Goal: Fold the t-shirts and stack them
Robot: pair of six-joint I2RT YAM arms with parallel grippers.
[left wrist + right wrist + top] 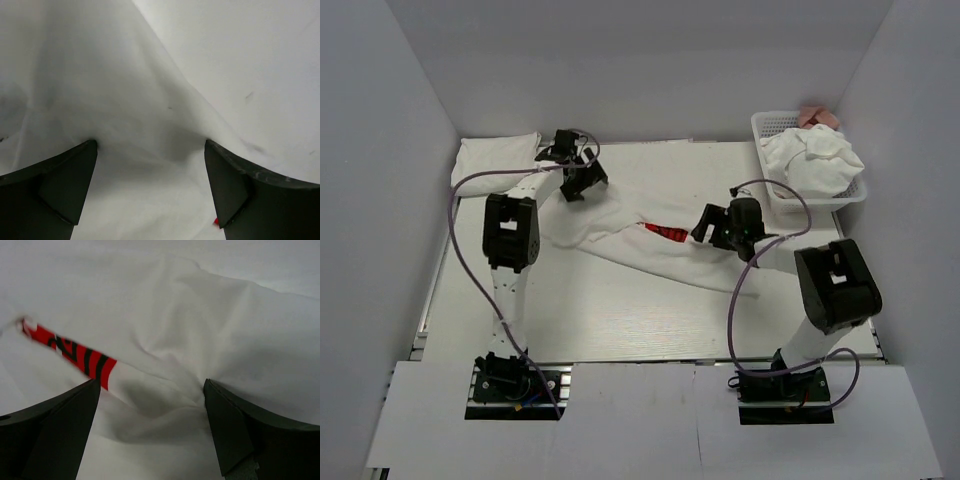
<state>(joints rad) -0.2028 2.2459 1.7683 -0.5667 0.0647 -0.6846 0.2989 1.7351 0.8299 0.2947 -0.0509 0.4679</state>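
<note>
White tabletop. Right claw released, jaws wide over the right part of the crumpled white cotton t-shirt with red print, which lies stretched diagonally mid-tabletop. Left claw released, over its left end. Far left: 1 folded white t-shirt. Far right: white mesh plastic basket holding bunched white t-shirts.
</note>
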